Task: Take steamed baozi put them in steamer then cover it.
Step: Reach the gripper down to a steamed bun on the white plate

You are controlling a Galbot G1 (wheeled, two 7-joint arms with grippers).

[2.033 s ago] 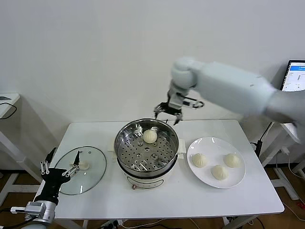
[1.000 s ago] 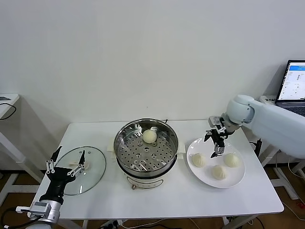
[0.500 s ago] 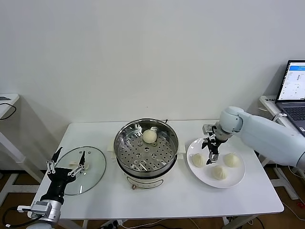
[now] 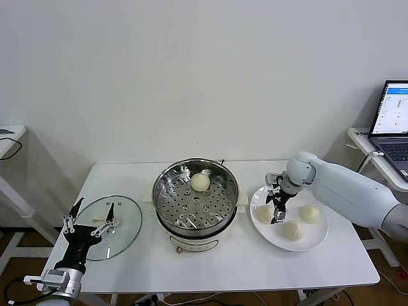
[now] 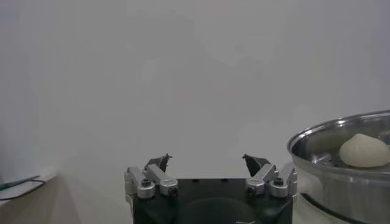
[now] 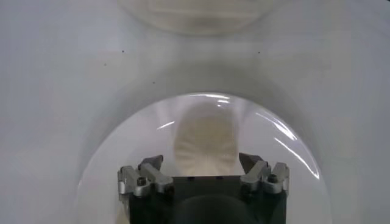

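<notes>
Right gripper (image 4: 275, 212) jaws spread wide, nothing clamped, pointing down over the left-hand baozi (image 4: 264, 214) on the white plate (image 4: 313, 240); in the right wrist view that bun (image 6: 205, 146) sits between the two open fingertips (image 6: 248, 162), can't tell if either touches it. Two more baozi on the same plate: one at the near side (image 4: 292, 230), one toward the right edge (image 4: 310, 213), both apart from the gripper. Right arm (image 4: 344, 188) comes in from the right edge of the head view. Fourth baozi (image 4: 200, 182) is already in the steamer (image 4: 167, 189), lying on the perforated floor toward the back; the steamer is at tabletop centre on its cream pot base (image 4: 191, 243), uncovered. Left gripper (image 4: 88, 223) jaws also apart, empty, hanging at the front-left corner just by the near edge of the glass lid (image 4: 124, 226), which lies flat on the tabletop (image 4: 242, 271) left of the steamer. Laptop (image 4: 395, 115) on a side table at far right.
</notes>
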